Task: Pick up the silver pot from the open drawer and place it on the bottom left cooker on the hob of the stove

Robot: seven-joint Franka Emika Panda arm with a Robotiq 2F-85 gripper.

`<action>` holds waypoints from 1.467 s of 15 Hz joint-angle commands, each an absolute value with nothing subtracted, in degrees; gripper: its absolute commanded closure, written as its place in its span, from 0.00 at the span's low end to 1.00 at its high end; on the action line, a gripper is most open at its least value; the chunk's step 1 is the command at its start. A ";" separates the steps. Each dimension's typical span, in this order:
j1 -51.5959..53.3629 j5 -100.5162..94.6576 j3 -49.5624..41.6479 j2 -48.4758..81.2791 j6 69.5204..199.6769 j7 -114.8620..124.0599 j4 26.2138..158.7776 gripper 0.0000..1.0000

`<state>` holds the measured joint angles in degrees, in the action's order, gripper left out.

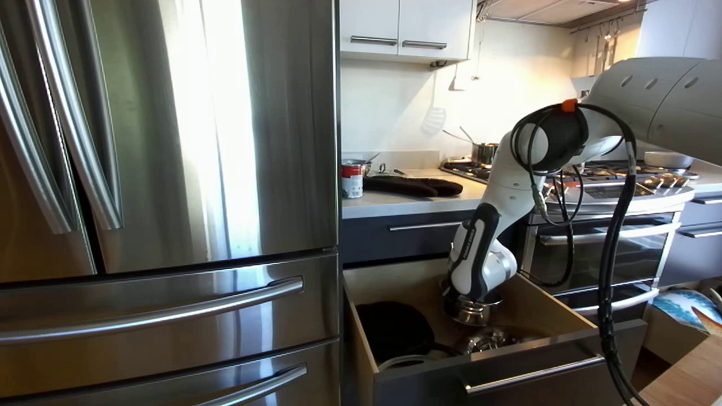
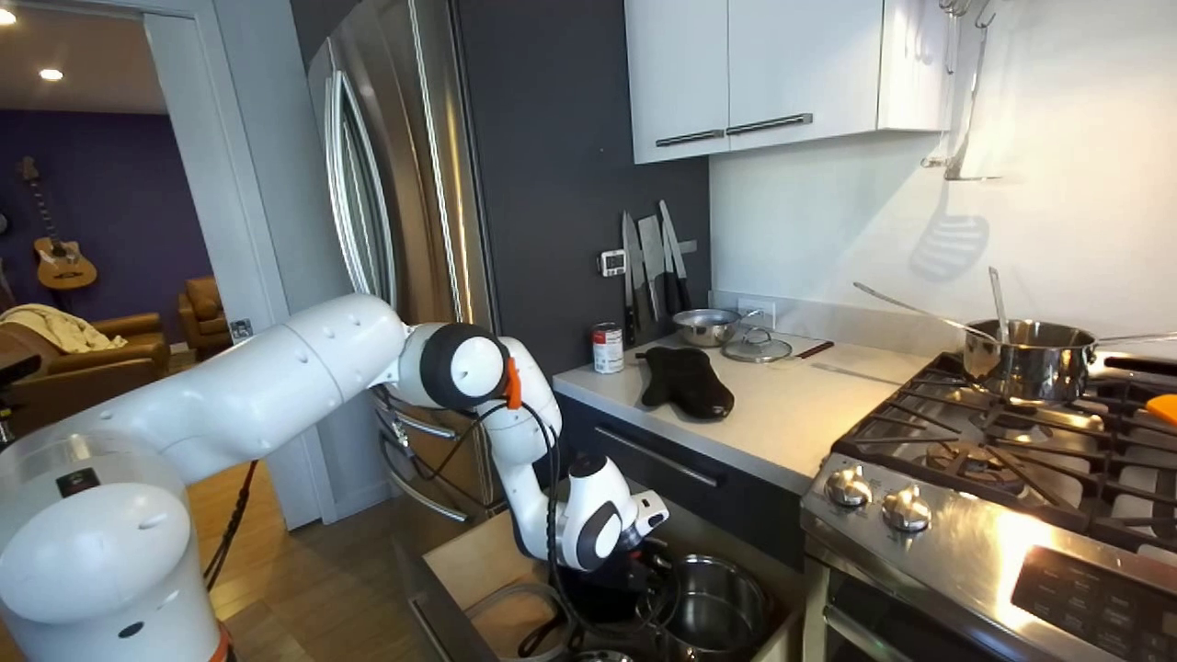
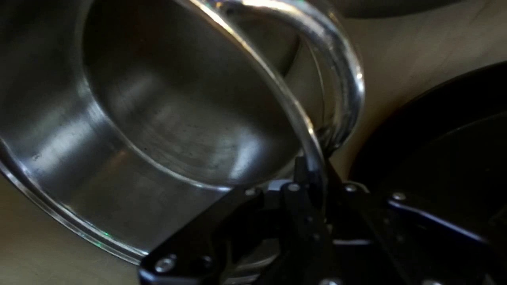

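Observation:
The silver pot (image 1: 472, 311) stands in the open drawer (image 1: 527, 379), and it also shows in an exterior view (image 2: 715, 607). In the wrist view the pot (image 3: 190, 91) fills the left side, with its loop handle at upper right. My gripper (image 3: 316, 170) is shut on the pot's rim beside the handle, one finger inside and one outside. The drawer's pale inside (image 2: 474, 559) shows in an exterior view. The bottom left cooker (image 2: 973, 464) on the hob (image 2: 1090, 478) has nothing on it. The stove (image 2: 961, 542) stands beside the counter.
A black pan (image 1: 392, 330) lies in the drawer beside the pot, with a small metal item (image 1: 491, 339) near the front. A larger pot with utensils (image 2: 1030, 363) stands on the back of the hob. A black mitt (image 2: 685, 382) and a can (image 2: 607, 348) are on the counter.

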<state>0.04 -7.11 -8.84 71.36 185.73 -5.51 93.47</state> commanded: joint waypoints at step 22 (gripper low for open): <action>8.19 -8.14 -11.64 45.69 173.03 -6.19 120.91 0.98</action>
